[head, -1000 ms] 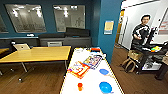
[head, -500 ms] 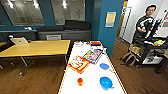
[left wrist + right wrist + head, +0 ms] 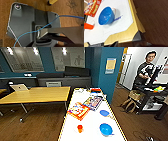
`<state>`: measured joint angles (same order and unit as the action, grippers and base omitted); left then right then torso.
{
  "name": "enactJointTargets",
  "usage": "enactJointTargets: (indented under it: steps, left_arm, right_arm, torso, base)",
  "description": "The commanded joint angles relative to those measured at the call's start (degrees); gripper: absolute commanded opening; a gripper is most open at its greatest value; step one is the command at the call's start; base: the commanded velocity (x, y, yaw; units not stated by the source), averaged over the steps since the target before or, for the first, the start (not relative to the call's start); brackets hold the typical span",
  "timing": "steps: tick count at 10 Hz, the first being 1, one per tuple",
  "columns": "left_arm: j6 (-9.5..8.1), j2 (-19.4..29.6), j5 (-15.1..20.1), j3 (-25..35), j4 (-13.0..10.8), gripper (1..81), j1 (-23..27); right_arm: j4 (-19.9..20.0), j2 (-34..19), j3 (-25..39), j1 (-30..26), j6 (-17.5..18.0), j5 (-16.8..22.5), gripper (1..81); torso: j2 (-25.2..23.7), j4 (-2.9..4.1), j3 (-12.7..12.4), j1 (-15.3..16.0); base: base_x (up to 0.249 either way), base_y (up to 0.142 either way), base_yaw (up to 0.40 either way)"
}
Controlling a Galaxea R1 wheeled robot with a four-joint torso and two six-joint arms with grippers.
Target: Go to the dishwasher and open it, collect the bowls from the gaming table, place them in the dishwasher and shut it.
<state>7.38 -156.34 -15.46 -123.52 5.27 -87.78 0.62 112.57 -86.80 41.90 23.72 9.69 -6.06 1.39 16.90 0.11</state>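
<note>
Whether either pincer is released or clenched you cannot tell, so approach the near bright blue round bowl [image 3: 106, 129], at five o'clock on the glossy white yellow-rimmed table [image 3: 93, 118], slowly, clear of the small orange cup [image 3: 79, 128].

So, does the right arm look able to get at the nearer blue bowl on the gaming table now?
Probably yes. In the right wrist view the nearer blue bowl sits near the gaming table's yellow corner, with bare white top around it. Only the small orange cup stands nearby, off to one side.
</note>
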Motion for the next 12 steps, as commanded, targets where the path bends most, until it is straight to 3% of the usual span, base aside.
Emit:
enactJointTargets:
  steps: [1,4,9,12]
  left_arm:
    - [0.18,0.77,2.98,0.91,-1.05,81.1,0.99]
    - [0.1,0.68,2.98,0.2,-0.87,81.1,0.99]
    - [0.1,-0.64,3.07,-1.91,-0.78,81.1,0.99]
    - [0.01,-0.73,3.15,-2.08,-0.78,81.1,0.99]
  right_arm:
    - [1.05,2.68,-2.3,-13.02,3.44,7.09,81.1]
    - [1.05,10.51,-8.55,-16.53,4.93,10.79,81.1]
    - [1.14,21.85,-18.75,-16.88,5.63,12.28,81.1]
    - [2.1,23.08,-23.84,-19.34,13.79,12.54,81.1]
  torso:
    - [0.0,0.0,0.0,0.0]
    - [0.0,0.0,0.0,0.02]
    - [0.02,0.0,0.05,0.05]
    - [0.05,0.0,0.07,0.07]
  base:
    - [0.0,0.0,0.0]
    - [0.0,0.0,0.0]
    - [0.0,0.0,0.0]
    - [0.0,0.0,0.0]
